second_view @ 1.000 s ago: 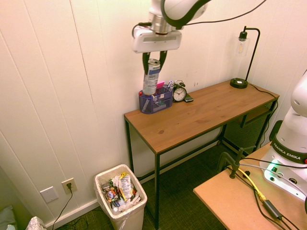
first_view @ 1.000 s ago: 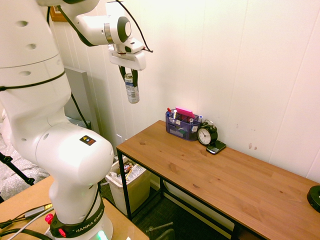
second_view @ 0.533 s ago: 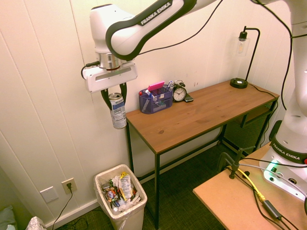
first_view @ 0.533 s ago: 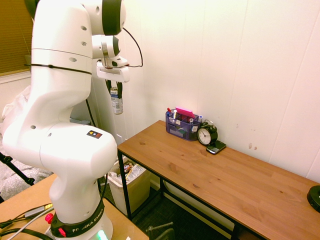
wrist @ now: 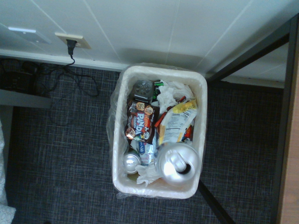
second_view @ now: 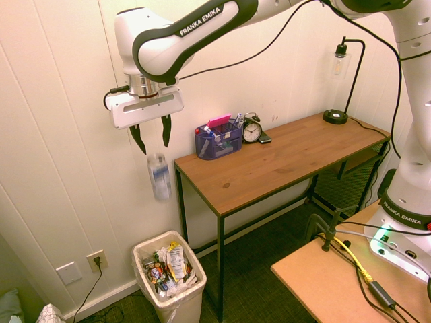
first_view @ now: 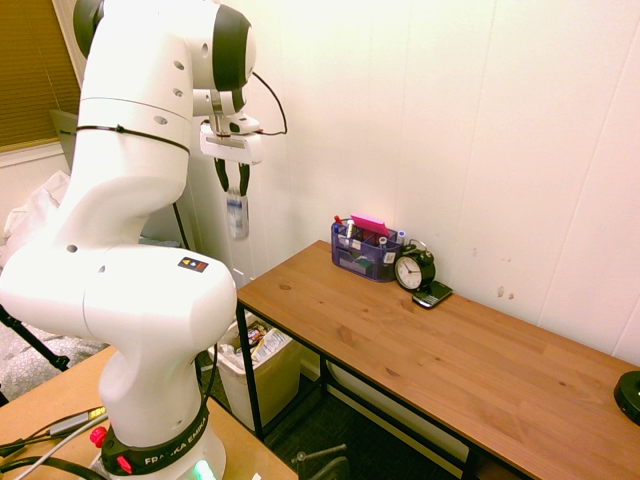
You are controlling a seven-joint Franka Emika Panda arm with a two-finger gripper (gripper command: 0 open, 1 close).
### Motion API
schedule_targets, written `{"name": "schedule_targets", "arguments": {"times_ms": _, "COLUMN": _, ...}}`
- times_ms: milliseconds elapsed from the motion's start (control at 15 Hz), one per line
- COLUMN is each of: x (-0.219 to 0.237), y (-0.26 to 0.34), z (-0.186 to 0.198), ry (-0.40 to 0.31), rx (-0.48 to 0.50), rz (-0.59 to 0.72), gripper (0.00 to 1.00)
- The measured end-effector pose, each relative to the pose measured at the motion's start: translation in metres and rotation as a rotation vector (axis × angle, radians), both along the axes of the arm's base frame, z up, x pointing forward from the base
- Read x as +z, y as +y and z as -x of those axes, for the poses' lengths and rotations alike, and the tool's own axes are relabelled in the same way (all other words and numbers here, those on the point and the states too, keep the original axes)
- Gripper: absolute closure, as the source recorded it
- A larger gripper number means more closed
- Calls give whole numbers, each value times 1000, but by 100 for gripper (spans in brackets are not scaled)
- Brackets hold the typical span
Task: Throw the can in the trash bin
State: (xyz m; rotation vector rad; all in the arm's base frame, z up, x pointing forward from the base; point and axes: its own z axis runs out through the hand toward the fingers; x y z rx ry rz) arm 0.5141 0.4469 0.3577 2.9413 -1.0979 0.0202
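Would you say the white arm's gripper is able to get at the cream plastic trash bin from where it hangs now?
Probably yes: the gripper hangs open above the cream plastic trash bin, beside the wooden desk; only the slim silver can, blurred in mid-air, lies between.

"FRANKA EMIKA" stands in black letters on the white arm [second_view: 202, 20] and again on the dark ring round its base [second_view: 403, 217], while a brown wrapper [wrist: 138, 122] in the trash bin [wrist: 122, 140] bears the word "PANDA".

Home study corner (paneled wall): wooden desk [second_view: 283, 158], alarm clock [second_view: 252, 130], lamp [second_view: 340, 81].
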Motion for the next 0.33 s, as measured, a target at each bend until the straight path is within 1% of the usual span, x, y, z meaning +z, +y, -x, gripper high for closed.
{"name": "schedule_targets", "arguments": {"times_ms": 200, "x": 16, "y": -14, "z": -13, "ry": -13, "rx": -20, "rz": -23, "gripper": 0}}
{"name": "schedule_targets", "arguments": {"times_ms": 267, "x": 27, "y": -31, "z": -22, "ry": -26, "rx": -42, "rz": -35, "gripper": 0}}
{"name": "schedule_targets", "arguments": {"times_ms": 333, "x": 38, "y": -61, "z": -34, "ry": -42, "rx": -76, "rz": -49, "gripper": 0}}
